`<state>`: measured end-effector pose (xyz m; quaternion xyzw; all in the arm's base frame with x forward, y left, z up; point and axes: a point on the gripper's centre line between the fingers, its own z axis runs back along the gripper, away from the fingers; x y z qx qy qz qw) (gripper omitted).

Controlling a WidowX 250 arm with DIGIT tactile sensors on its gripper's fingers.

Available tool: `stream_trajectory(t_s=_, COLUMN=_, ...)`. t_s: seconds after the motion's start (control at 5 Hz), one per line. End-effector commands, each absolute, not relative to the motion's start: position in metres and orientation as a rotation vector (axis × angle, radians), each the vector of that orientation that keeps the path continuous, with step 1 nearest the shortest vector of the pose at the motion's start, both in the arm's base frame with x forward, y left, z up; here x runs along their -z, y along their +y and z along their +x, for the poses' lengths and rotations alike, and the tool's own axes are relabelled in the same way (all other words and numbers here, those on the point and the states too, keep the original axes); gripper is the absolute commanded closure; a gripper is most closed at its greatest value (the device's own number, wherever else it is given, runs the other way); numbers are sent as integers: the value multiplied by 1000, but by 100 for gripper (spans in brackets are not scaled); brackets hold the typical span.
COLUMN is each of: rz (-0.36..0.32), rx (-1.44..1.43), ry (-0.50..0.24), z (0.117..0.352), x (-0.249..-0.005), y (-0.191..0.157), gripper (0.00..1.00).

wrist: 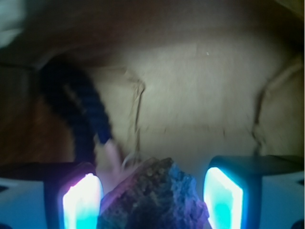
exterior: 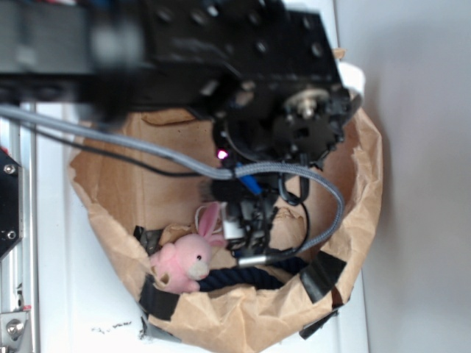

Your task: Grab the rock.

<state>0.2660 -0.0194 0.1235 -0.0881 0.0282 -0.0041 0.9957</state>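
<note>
Hand (wrist: 152, 191) is down inside the brown paper bag (exterior: 368, 176), spread wide, gripping the rock. The rock (wrist: 155, 198) sits between the two glowing pads (wrist: 78, 202), about centred, with no clear gap on either side.

Risks as I see them:
- Rock: it twists on its rough facets and slips out.
- Navy rope (wrist: 78, 117) ends just beside the left pad; it could get pinched along with the rock.
- Pink bunny (exterior: 184, 261) lies near the hand in the exterior view; it may be nudged.
- Soft paper floor may buckle under the rock.
</note>
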Motion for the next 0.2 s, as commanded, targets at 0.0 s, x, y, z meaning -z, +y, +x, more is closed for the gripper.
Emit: stream_trajectory(t_s=0.0, rz=-62, rx=-31, ry=-167, z=245, x=-196, y=-21, gripper=100)
